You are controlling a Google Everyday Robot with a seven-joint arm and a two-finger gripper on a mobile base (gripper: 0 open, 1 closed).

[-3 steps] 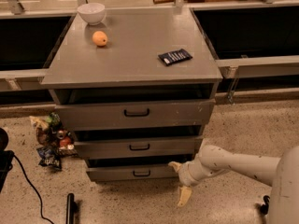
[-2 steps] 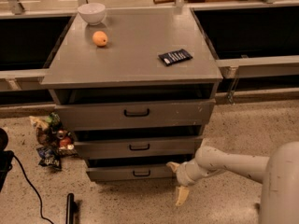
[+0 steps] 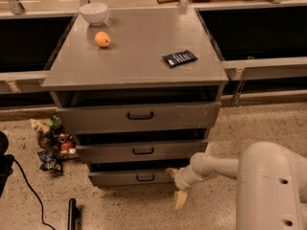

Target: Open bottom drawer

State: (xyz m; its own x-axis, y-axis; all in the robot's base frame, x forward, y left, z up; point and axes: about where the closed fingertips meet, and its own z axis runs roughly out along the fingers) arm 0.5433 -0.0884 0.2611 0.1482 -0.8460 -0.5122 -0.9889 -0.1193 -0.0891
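The bottom drawer (image 3: 120, 178) is the lowest and narrowest grey front of the cabinet, with a small black bar handle (image 3: 145, 178). It sits close under the middle drawer (image 3: 110, 152). My gripper (image 3: 175, 186) is low near the floor, at the right end of the bottom drawer's front. Its fingers are spread apart, one fingertip (image 3: 171, 171) up by the drawer's right corner and the other (image 3: 180, 199) pointing down at the floor. It holds nothing. The handle is to the left of the gripper, apart from it.
The top drawer (image 3: 96, 118) is the widest. On the cabinet top are a white bowl (image 3: 93, 12), an orange (image 3: 102, 39) and a dark snack packet (image 3: 180, 58). Snack bags (image 3: 52, 143) lie on the floor at the left. My arm (image 3: 268, 186) fills the lower right.
My gripper has moved a little to the left, closer to the bottom drawer's right end. My arm now looms larger at the lower right. The drawers have not moved.
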